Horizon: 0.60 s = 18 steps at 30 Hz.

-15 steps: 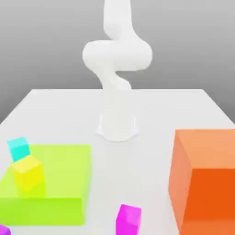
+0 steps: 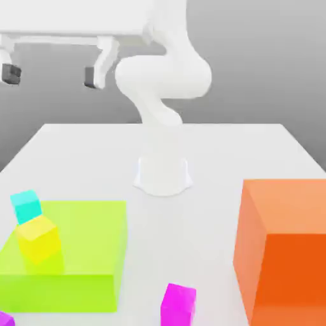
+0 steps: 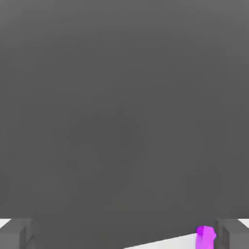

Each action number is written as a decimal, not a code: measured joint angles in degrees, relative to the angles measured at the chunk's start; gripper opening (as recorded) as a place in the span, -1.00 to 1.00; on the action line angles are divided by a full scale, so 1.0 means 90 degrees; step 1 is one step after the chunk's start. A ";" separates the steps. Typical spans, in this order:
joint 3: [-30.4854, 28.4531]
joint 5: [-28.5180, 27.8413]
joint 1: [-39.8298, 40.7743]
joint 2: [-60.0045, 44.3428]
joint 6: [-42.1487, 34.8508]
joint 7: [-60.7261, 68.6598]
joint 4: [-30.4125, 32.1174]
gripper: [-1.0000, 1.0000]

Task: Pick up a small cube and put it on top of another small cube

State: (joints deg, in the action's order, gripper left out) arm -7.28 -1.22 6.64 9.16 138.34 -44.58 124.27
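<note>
yellow cube (image 2: 38,239) sits on green block (image 2: 76,255).

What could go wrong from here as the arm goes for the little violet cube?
Two risks. The open gripper hangs high above the table, with nothing held, so there's a long descent and any aim error could miss or nudge the small violet cube, which sits at the exterior view's bottom left corner. The green block, carrying a yellow cube, stands right beside it, so a finger might clip that block.
</note>
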 joint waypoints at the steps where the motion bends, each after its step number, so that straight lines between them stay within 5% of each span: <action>1: -0.0054 0.0036 0.0047 -0.0232 0.0042 0.0039 -0.0047 0.00; 18: -0.0305 0.1072 0.1290 -0.4211 0.0769 0.0955 -0.0864 0.00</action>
State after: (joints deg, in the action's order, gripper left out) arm -10.02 8.43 18.25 -28.74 145.27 -35.98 116.49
